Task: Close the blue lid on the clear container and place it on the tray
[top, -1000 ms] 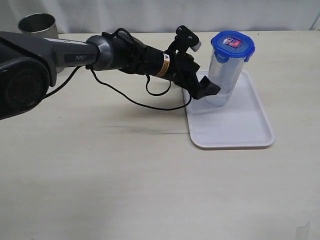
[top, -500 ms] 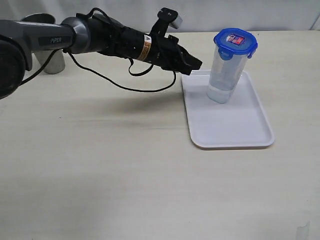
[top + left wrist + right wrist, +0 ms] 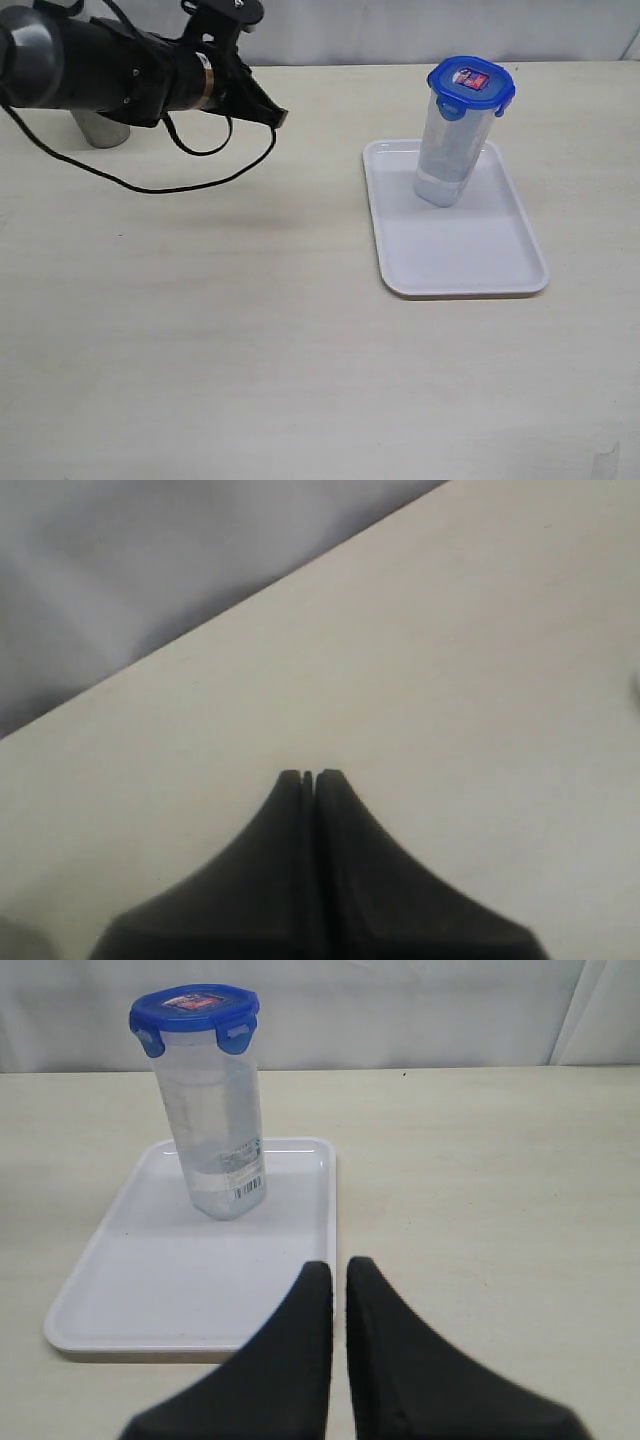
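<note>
Blue lid [image 3: 470, 84] is capping the container [image 3: 446, 160] standing on the tray [image 3: 462, 255]; left gripper [image 3: 276, 116] and right gripper [image 3: 338, 1269] are hanging off the tray, jaws pressed together, empty

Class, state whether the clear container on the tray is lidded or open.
Lidded: the blue lid covers the top of the clear container, its flaps folded down.

Looking like a robotics lab setup, judging by the beige tabletop [image 3: 250, 350], the white curtain [image 3: 420, 30] hanging behind it and the black cabled robot arm [image 3: 100, 75] stretching over it.
</note>
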Robot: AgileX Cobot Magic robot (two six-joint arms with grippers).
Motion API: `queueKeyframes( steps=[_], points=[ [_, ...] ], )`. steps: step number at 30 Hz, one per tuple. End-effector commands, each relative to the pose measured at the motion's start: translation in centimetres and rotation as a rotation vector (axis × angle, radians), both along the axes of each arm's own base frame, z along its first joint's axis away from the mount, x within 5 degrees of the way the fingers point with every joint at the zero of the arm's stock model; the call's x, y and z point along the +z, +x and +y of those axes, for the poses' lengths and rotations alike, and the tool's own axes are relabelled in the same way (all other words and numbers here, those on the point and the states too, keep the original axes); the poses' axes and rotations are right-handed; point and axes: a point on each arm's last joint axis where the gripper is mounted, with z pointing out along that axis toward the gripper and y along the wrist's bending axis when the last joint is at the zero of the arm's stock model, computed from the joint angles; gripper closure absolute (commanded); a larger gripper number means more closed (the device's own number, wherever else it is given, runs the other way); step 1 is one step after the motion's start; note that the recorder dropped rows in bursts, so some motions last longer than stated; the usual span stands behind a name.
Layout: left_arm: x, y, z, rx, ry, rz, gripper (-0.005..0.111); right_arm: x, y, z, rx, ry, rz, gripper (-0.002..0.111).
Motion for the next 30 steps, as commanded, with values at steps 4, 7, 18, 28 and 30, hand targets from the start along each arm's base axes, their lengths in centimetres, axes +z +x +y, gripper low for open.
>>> queueKeyframes(
  steps=[4,7,18,28,30],
  points=[
    [2.5,-2.3,4.3,0.162,0.510,0.197,0.107,0.0,0.0,-0.1,-0.005,-0.011,-0.002,0.103],
    [2.1,-3.5,5.2,0.118,0.650,0.359,0.107,0.0,0.0,-0.1,-0.005,-0.011,-0.002,0.103],
    [5.2,-8.1,1.1,-0.106,0.180,0.262,0.107,0.0,0.0,-0.1,-0.005,-0.011,-0.002,0.103],
    [10.0,-13.2,3.1,-0.197,-0.087,-0.025,0.107,0.0,0.0,-0.1,-0.005,-0.011,-0.002,0.103],
    [10.5,-14.0,3.7,-0.198,-0.096,-0.042,0.107,0.0,0.0,-0.1,-0.005,-0.011,-0.002,0.103]
  ],
)
